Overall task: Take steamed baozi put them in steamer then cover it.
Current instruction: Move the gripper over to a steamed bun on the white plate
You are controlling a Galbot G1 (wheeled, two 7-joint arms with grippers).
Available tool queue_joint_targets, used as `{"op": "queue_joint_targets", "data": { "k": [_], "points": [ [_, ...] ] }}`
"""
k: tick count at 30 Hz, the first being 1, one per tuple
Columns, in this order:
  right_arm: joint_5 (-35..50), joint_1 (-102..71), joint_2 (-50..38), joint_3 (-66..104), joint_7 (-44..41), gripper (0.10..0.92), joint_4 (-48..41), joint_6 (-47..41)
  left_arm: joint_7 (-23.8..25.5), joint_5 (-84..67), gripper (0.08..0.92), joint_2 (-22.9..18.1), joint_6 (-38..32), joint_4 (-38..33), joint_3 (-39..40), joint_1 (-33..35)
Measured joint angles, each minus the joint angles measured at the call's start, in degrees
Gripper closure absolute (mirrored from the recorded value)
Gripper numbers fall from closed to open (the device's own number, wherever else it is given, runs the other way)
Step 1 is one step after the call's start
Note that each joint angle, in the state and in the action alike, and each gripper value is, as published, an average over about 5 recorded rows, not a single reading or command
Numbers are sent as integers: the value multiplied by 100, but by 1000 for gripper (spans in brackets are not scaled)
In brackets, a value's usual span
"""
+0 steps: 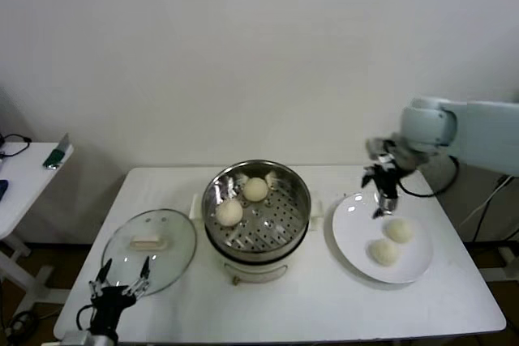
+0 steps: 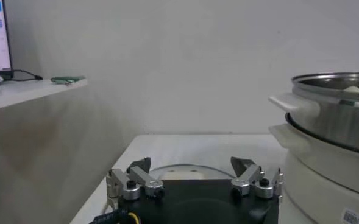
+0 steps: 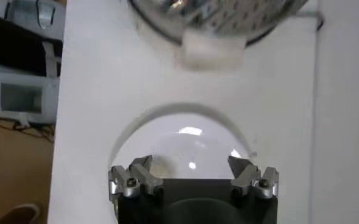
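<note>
The steamer [image 1: 296, 192] stands mid-table on its cream pot base and holds two baozi, one [image 1: 255, 189] behind the other [image 1: 229, 212]. Two more baozi, one [image 1: 398, 230] and another [image 1: 383, 252], lie on a white plate [image 1: 353, 232] to the right. The glass cover [image 1: 174, 253] with its cream handle lies flat left of the steamer. My right gripper [image 1: 379, 193] hangs open and empty above the plate's far edge; its wrist view shows the plate [image 3: 167, 131] below the open gripper [image 3: 191, 165]. My left gripper [image 1: 120, 283] is open and low at the cover's near edge [image 2: 191, 165].
A small side table [image 1: 24, 176] with a phone-like object stands at the far left. The wall runs close behind the table. The steamer's side and handle [image 2: 298, 105] fill the right part of the left wrist view.
</note>
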Motion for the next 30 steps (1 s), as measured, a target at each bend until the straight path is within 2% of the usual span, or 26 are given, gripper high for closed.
{"op": "queue_joint_targets", "data": {
  "k": [7,14,30],
  "points": [
    [-783,-1222,-521,796,64,203,-211,21,-1,11,177,-36,3,41,4,-13],
    [-1330,-2296,-668,1611,230,203,-506,2,-2,70,177,-75,-6,61,51,5],
    [-1753,-3643,-462,2671,471,211,-954,-93,-5,99,177,-71,-14,43,46,48]
  ]
}}
